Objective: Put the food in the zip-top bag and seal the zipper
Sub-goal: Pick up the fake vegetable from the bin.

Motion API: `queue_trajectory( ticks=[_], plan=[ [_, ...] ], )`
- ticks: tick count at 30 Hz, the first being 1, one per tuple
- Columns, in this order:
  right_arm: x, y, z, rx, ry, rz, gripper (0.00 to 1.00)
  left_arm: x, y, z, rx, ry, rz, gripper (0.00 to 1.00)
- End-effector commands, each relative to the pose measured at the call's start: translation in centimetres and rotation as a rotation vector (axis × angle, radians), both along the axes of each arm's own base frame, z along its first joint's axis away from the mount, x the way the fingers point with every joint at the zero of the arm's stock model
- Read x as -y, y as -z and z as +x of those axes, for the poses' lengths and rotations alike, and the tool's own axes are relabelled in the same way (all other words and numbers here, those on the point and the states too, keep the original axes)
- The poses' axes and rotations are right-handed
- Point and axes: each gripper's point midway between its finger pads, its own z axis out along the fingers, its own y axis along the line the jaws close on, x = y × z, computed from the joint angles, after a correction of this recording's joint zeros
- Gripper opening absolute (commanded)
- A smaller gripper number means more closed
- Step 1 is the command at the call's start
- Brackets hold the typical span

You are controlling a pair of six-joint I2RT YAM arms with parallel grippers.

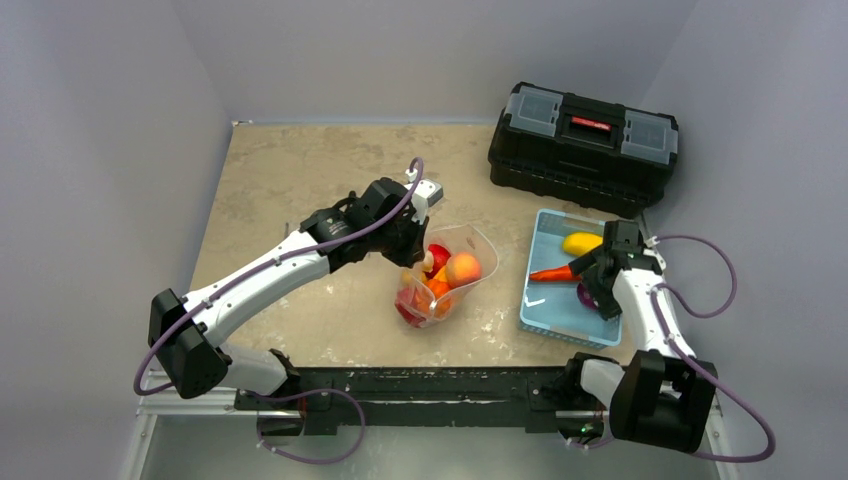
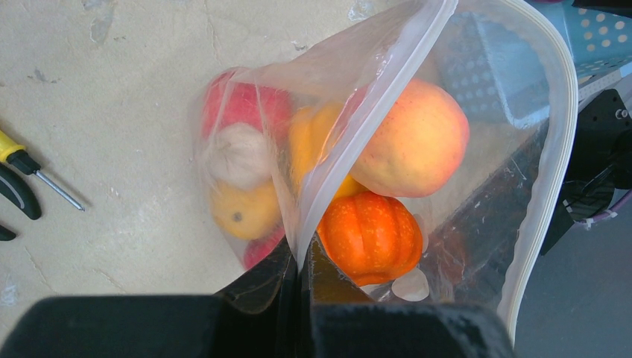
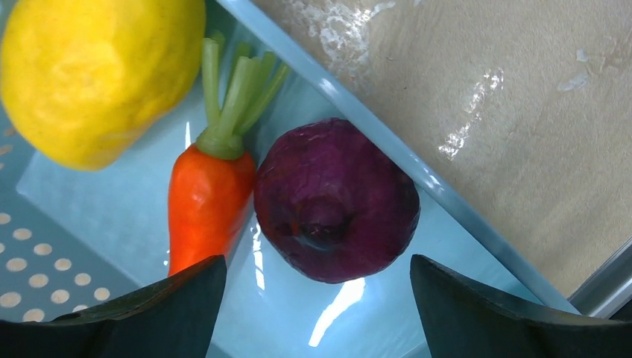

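Note:
The clear zip-top bag point(image 1: 455, 275) stands mid-table with its mouth held up and open. My left gripper point(image 2: 302, 261) is shut on the bag's left mouth edge, pinching the zipper strip point(image 2: 350, 127). Inside lie a peach point(image 2: 417, 138), a small orange pumpkin point(image 2: 369, 235), a yellow fruit point(image 2: 242, 209) and red pieces point(image 2: 242, 104). My right gripper point(image 3: 317, 272) hangs open over the blue tray point(image 1: 545, 305), its fingers on either side of a purple onion point(image 3: 335, 198), not touching it. An orange carrot point(image 3: 205, 198) and a yellow lemon point(image 3: 97, 71) lie beside the onion.
A black toolbox point(image 1: 583, 145) sits at the back right, behind the tray. A yellow-handled screwdriver point(image 2: 33, 168) lies on the table left of the bag in the left wrist view. Grey walls close in on both sides.

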Motion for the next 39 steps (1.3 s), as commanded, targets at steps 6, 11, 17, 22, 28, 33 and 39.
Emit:
queue_trajectory(
  ticks=[6, 11, 17, 22, 28, 33, 39],
  plan=[
    [2.4, 1.4, 0.7, 0.011, 0.13, -0.063, 0.81, 0.5, -2.0, 0.1, 0.034, -0.004, -0.056, 0.0],
    [2.9, 2.2, 0.6, -0.006, 0.134, -0.081, 0.8, 0.6, -1.8, 0.1, 0.026, -0.001, -0.056, 0.0],
    [2.6, 3.1, 0.8, -0.002, 0.105, -0.067, 0.72, 0.8, -1.6, 0.1, 0.018, 0.002, -0.054, 0.0],
    [1.9, 1.9, 1.6, 0.043, 0.049, -0.043, 0.48, 0.8, -1.5, 0.1, 0.015, 0.002, -0.051, 0.0],
    [1.8, -0.7, 1.9, 0.118, 0.0, -0.064, 0.22, 0.8, -1.3, 0.1, 0.012, 0.001, -0.049, 0.0],
    [1.0, -3.3, 2.9, 0.219, -0.092, -0.064, 0.1, 0.9, -1.3, 0.0, 0.007, 0.006, -0.053, 0.0],
    [-2.6, -8.1, 6.2, 0.441, -0.373, -0.003, 0.0, 0.8, -1.4, 0.1, 0.013, -0.001, -0.051, 0.0]
  ],
)
